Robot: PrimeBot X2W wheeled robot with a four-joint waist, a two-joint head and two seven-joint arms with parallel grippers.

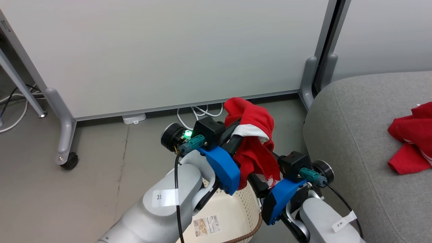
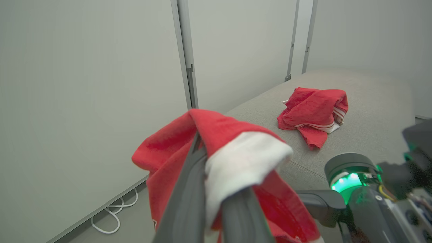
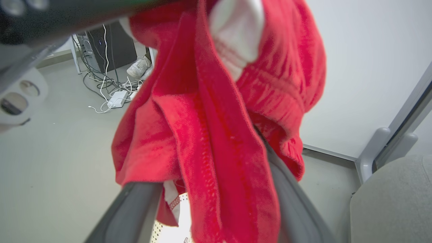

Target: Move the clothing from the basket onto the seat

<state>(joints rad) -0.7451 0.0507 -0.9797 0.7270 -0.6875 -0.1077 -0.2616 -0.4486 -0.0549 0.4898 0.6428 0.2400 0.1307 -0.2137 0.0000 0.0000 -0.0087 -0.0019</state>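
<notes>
My left gripper (image 1: pixel 244 130) is shut on a red garment with a white panel (image 1: pixel 251 145), one piece of the clothing, and holds it up above the cream perforated basket (image 1: pixel 241 206). In the left wrist view the cloth (image 2: pixel 219 135) drapes over my left gripper (image 2: pixel 209 158) and hides the tips. My right gripper (image 1: pixel 260 180) sits just below and right of it, open, and the hanging cloth (image 3: pixel 209 135) falls between the wide-apart fingers (image 3: pixel 130 206). A second red garment (image 1: pixel 411 135) (image 2: pixel 314 111) lies on the grey seat (image 1: pixel 354 135) (image 2: pixel 371 111) to the right.
White partition panels on grey feet stand behind, one with a caster (image 1: pixel 69 160) at the left. White cables (image 1: pixel 199 111) and an adapter (image 1: pixel 134 118) lie at the panel's base. A barcode sticker (image 1: pixel 206 225) marks the basket floor. More cables and shoes (image 3: pixel 140 67) lie farther off.
</notes>
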